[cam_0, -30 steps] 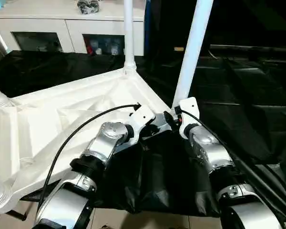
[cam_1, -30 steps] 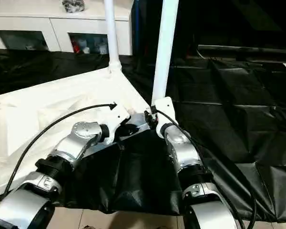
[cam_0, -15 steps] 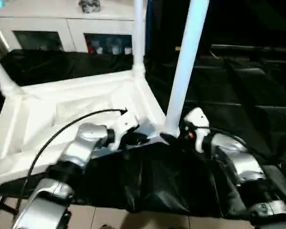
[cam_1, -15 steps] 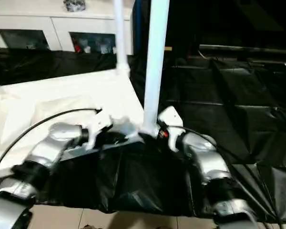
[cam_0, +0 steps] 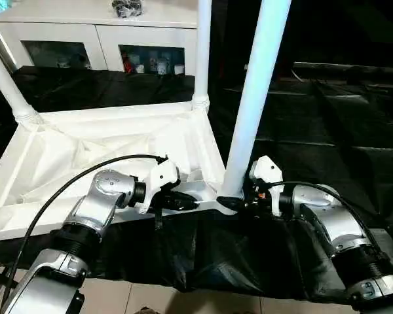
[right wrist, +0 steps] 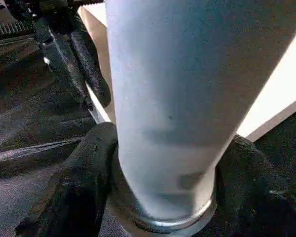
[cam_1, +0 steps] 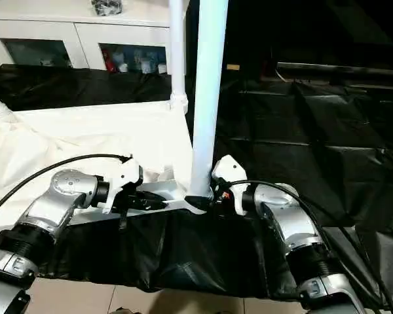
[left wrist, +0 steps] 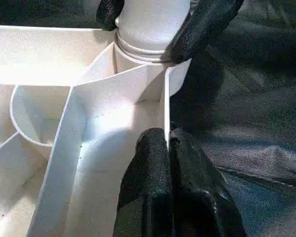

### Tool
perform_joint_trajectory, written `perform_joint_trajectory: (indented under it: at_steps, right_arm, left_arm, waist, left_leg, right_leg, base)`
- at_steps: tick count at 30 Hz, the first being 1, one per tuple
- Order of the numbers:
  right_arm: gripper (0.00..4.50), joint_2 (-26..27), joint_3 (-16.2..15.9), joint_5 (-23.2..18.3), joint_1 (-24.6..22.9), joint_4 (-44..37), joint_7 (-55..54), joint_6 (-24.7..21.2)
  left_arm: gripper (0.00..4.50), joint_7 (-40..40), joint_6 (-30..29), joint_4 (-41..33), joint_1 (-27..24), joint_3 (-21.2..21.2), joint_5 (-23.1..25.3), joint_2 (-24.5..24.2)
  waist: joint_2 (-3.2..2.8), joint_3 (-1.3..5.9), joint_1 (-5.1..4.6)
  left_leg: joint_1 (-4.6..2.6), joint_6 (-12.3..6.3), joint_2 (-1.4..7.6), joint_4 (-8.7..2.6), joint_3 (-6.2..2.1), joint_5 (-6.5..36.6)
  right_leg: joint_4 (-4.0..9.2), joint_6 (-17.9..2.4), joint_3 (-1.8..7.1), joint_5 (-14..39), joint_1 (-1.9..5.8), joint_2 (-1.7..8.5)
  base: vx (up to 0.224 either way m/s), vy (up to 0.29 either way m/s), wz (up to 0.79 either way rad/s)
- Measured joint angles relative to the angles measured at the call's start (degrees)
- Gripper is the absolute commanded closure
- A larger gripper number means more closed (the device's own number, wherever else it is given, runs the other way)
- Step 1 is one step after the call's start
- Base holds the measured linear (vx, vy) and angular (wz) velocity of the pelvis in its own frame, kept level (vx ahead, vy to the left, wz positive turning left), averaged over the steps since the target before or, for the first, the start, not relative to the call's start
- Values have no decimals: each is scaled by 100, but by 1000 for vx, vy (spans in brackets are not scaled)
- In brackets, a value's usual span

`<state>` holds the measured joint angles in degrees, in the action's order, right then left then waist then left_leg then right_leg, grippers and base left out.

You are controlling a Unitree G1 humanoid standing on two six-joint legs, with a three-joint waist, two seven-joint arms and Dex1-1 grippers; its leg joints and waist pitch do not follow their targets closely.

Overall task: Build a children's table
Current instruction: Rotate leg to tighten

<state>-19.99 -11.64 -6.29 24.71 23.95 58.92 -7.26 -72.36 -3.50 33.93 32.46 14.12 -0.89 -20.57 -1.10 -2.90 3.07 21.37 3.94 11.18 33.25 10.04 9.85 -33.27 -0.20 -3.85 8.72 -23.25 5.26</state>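
The children's table lies upside down, its ribbed white top on black sheeting. Three white legs stand up from its corner sockets: a near right leg, a far leg and a left leg. My left gripper is shut on the thin near rim of the top, just beside the near right corner. My right gripper is closed around the base of the near right leg, one black finger on each side of its collar. The right gripper's fingers also hug that leg in the left wrist view.
A white cabinet with glass doors stands behind the table. Creased black sheeting covers the surface to the right and hangs over the near edge. Tiled floor runs along below. A black cable arcs over my left forearm.
The table has turned, and its top now sits squarer to me. Both grippers stay at the near right corner. My right forearm lies lower and further right.
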Motion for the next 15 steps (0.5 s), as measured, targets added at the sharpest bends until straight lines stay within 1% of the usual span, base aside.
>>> perform_joint_trajectory:
  at_steps: [5, 8, 9, 10, 11, 12, 15]
  right_arm:
    - [189, 22, -24, 30, -2, -34, 13, 0]
    - [189, 85, 2, 96, -26, -33, -196, -12]
    - [189, 158, 28, 167, -25, 18, -434, -4]
    - [189, 341, 163, 227, -3, 163, -856, -4]
    - [189, 429, 226, 258, 21, 228, -1104, -6]
    - [189, 526, 283, 266, 46, 325, -1368, -4]
    - [189, 992, 586, 369, 259, 735, -2516, -30]
  left_arm:
    - [450, 7, 22, 0, -1, 0, 0, 1]
    - [450, 198, 46, 22, -1, 0, 63, 66]
    - [450, 362, 61, 97, 24, 0, 97, 126]
    - [450, 645, 60, 225, 117, -16, 168, 229]
    - [450, 799, 59, 281, 158, -26, 204, 286]
    - [450, 975, 52, 340, 196, -33, 252, 367]
    - [450, 1748, -73, 634, 418, -66, 395, 726]
  waist:
    - [7, -4, 5]
    - [8, -4, 5]
    - [16, -2, 4]
    - [28, -7, 1]
    - [34, -11, -3]
    - [37, -12, -5]
    - [37, -12, -32]
  left_leg:
    - [0, 0, 1, 0, 1, 0]
    - [-1, 0, 1, 0, 1, 0]
    - [-6, 0, 0, 0, 1, 0]
    - [-10, 1, 0, 4, 1, 0]
    - [-10, 1, 0, 6, 1, 0]
    - [-11, 2, -1, 8, 1, 0]
    - [-10, 2, -4, 15, 0, 0]
  right_leg:
    - [0, 0, 0, 0, 0, 0]
    - [-2, 0, 1, 0, 0, 0]
    - [-2, -1, 1, -1, 4, 0]
    - [-12, -1, 2, -1, 4, 0]
    - [-14, 2, 3, 1, 2, 0]
    - [-14, 18, 4, 11, 3, 0]
    - [-14, 26, 9, 16, 3, 1]
  base:
    - [0, 0, 0]
    - [0, 0, 0]
    - [0, 0, 0]
    - [0, 0, 0]
    - [0, 0, 0]
    - [0, 0, 0]
    - [0, 0, 0]
